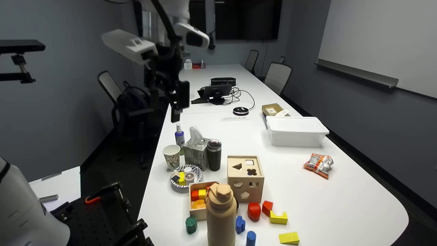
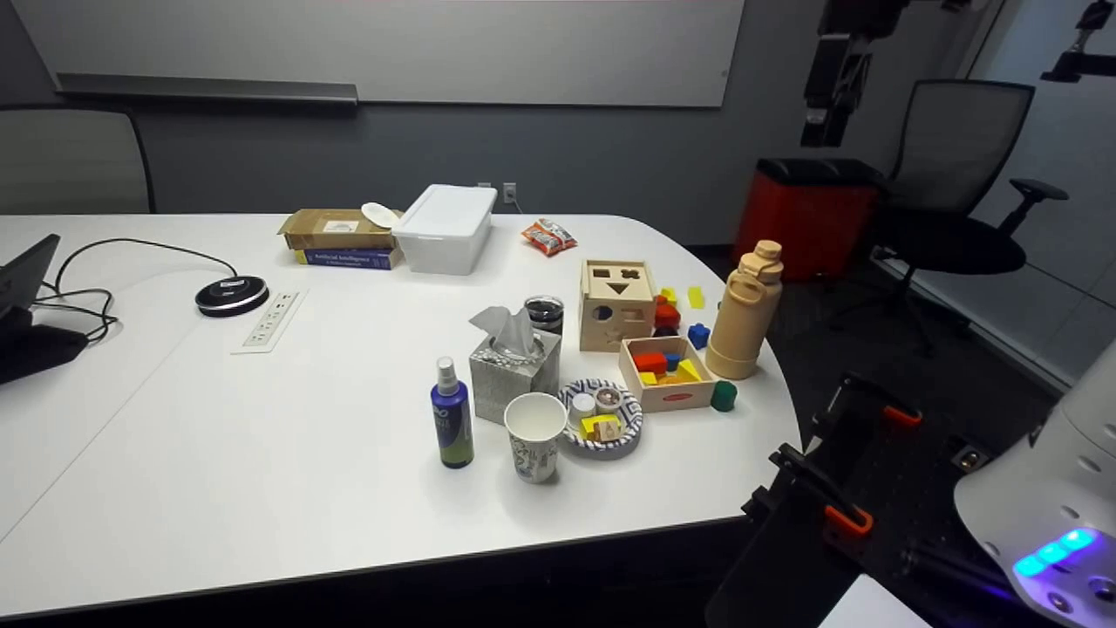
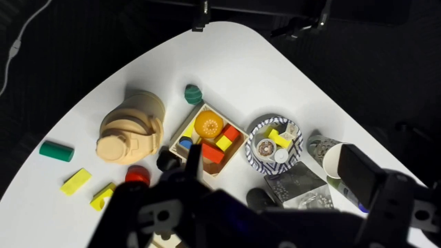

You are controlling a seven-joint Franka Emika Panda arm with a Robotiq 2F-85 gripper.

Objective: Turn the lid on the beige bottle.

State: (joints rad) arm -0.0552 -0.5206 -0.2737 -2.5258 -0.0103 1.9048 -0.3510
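While the gripper [image 3: 272,158] hangs with its jaws spread wide, holding nothing, the beige bottle [image 3: 134,124] stands upright left of centre in the wrist view, its lid [image 3: 111,148] sitting on top.

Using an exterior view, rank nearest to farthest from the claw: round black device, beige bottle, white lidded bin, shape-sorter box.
1. Beige bottle: lower than the claw, slightly left.
2. Shape-sorter box: left of the bottle.
3. White lidded bin: farther left.
4. Round black device: leftmost of these.
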